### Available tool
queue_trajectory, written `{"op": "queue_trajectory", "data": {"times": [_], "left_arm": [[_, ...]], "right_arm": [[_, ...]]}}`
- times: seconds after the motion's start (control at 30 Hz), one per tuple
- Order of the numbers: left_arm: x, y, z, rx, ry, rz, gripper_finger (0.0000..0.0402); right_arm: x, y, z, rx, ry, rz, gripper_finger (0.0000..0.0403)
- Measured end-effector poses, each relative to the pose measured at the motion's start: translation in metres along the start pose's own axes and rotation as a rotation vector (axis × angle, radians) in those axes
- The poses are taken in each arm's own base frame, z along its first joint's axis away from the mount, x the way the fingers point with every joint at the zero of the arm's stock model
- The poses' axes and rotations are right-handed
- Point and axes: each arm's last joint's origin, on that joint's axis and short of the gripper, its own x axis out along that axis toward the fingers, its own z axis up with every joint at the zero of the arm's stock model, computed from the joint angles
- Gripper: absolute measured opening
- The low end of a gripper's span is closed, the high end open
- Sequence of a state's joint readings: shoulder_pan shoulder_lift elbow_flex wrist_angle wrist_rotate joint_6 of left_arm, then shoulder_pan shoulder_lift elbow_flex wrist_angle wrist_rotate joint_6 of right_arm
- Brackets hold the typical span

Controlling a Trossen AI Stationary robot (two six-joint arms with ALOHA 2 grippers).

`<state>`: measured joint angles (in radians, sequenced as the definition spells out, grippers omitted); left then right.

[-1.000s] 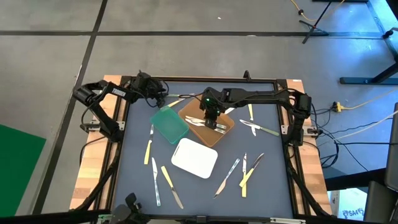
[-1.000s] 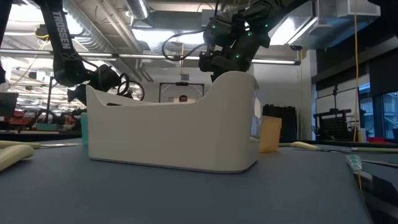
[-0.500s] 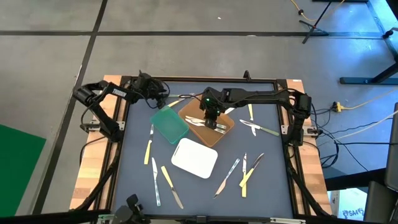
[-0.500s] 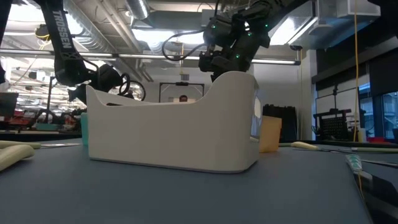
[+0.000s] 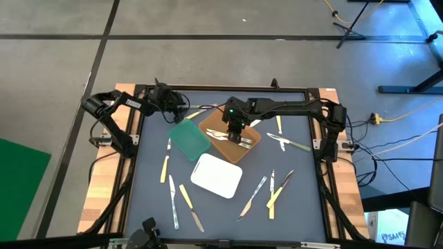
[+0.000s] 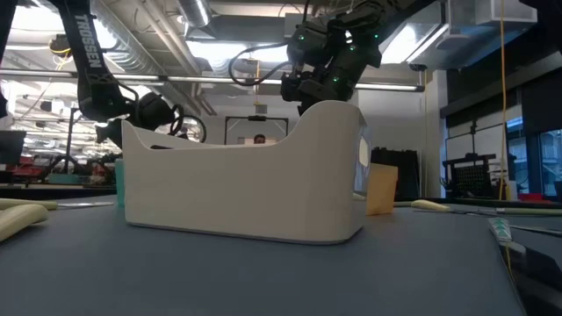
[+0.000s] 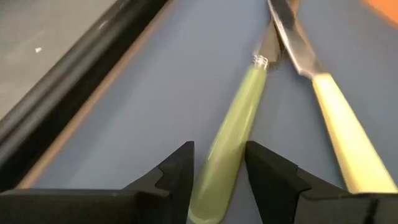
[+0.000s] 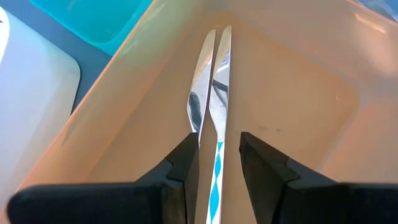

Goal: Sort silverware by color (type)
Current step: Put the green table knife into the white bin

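Observation:
My left gripper (image 5: 180, 107) is low over the mat near the far left corner, open. Its fingers straddle the pale green handle (image 7: 233, 124) of one piece of silverware lying flat. A yellow-handled knife (image 7: 342, 130) lies beside that piece, and their metal ends cross. My right gripper (image 5: 235, 131) hangs open over the brown tray (image 5: 254, 143). Two knives (image 8: 200, 93) lie side by side on the tray floor, and a blue-patterned handle (image 8: 216, 177) runs between the fingers with a gap on each side. My left gripper has the green handle (image 7: 214, 180) between its two fingers, which come slanting down and lie along it. The handle lies on the mat. Whether either finger touches it I cannot tell.
The green tray (image 5: 188, 138) and the white tray (image 5: 217, 175) lie beside the brown one. Loose silverware lies at the near left (image 5: 185, 197), the near right (image 5: 273, 187) and the right (image 5: 285, 142). The dark table frame (image 7: 68, 93) runs close by my left gripper.
My left gripper has turned slightly about its own axis while staying in place near the far left corner. My right gripper has kept still over the brown tray.

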<state>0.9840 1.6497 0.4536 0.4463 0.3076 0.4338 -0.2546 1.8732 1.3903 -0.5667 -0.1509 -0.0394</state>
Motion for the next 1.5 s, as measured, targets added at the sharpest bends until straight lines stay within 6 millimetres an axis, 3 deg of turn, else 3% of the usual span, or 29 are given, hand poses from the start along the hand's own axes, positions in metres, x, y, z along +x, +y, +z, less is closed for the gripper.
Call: {"op": "queue_trajectory", "data": {"times": [1.0, 1.5], "left_arm": [[0.002, -0.006, 0.003, 0.030, 0.016, 0.018, 0.0137], [0.004, -0.011, 0.003, 0.116, 0.070, 0.067, 0.0059]], "right_arm": [[0.000, 0.000, 0.000, -0.004, 0.000, 0.000, 0.0104], [0.000, 0.000, 0.000, -0.004, 0.000, 0.000, 0.0104]]}}
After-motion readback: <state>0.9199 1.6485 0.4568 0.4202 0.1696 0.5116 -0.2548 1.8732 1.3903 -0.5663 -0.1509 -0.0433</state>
